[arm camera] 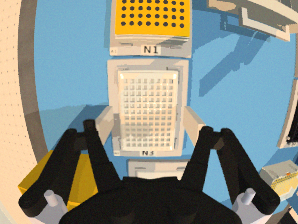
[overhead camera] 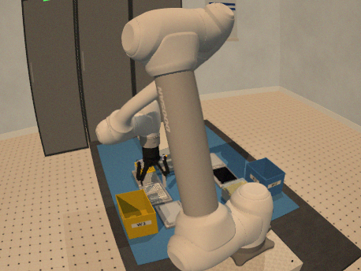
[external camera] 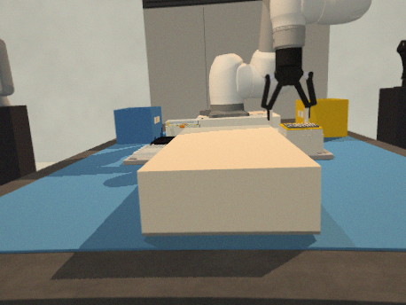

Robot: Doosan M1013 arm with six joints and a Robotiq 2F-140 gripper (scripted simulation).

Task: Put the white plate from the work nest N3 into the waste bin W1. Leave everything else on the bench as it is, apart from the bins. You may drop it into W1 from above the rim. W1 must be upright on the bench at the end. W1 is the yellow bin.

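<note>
The white plate [overhead camera: 157, 192] [arm camera: 148, 111], with a grid of small wells, lies flat in the nest N3 [arm camera: 113, 95]. My gripper [overhead camera: 154, 182] [external camera: 287, 118] [arm camera: 148, 115] is open and empty, pointing down above the plate. In the wrist view its two pads stand to the left and right of the plate's lower half, with a gap on each side. The yellow bin W3 [overhead camera: 138, 224] [external camera: 330, 117] [arm camera: 82, 192] stands upright beside the nests; part of its inside is in shadow.
Nest N1 beside N3 holds a yellow-topped rack [arm camera: 152, 15] [external camera: 300, 126]. A pale nest [overhead camera: 169, 214] lies on N3's other side. A blue bin [overhead camera: 276, 184] [external camera: 138, 125] stands across the bench, near a black item [overhead camera: 224, 175] and a yellowish plate [overhead camera: 235, 187]. A large pale box [external camera: 230, 199] stands in front.
</note>
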